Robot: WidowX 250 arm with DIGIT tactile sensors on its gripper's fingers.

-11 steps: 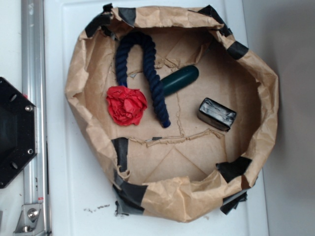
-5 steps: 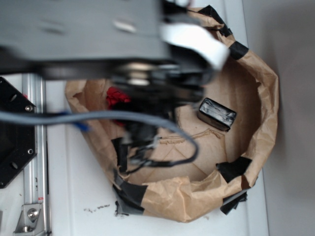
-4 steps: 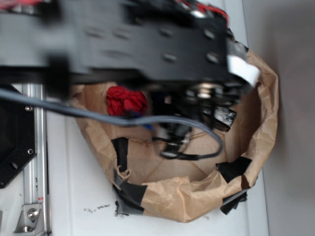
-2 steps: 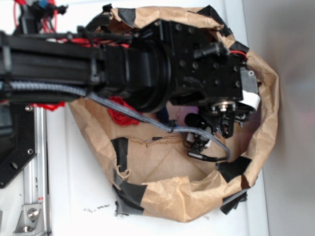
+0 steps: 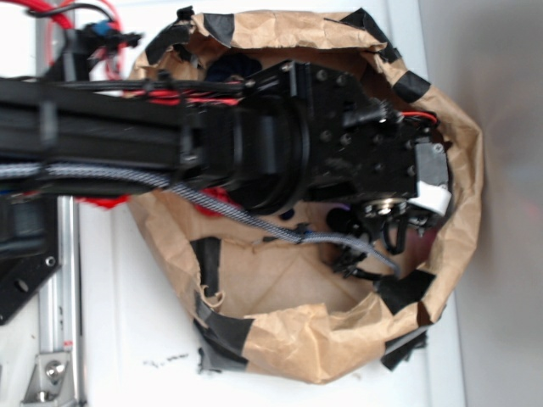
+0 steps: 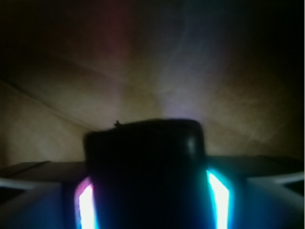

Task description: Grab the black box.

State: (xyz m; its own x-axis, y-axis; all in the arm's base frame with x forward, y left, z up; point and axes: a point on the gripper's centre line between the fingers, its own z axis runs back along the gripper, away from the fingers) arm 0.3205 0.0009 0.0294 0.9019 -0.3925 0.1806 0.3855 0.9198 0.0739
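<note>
From outside, the arm [image 5: 254, 144] reaches into the paper-lined bin [image 5: 458, 170], covering the right side so the gripper [image 5: 390, 222] is low enough to grasp. At the wrist, the black box [image 6: 145, 162] sits between glowing fingers [image 6: 217, 193], probably touching; whether they grip it, I cannot tell.

No readable text, labels, brand marks, numbers or signs in either view, white tag [image 5: 433, 197] on the robot's wrist blank as far as can be told, wrist view too dark and blurred for any lettering
</note>
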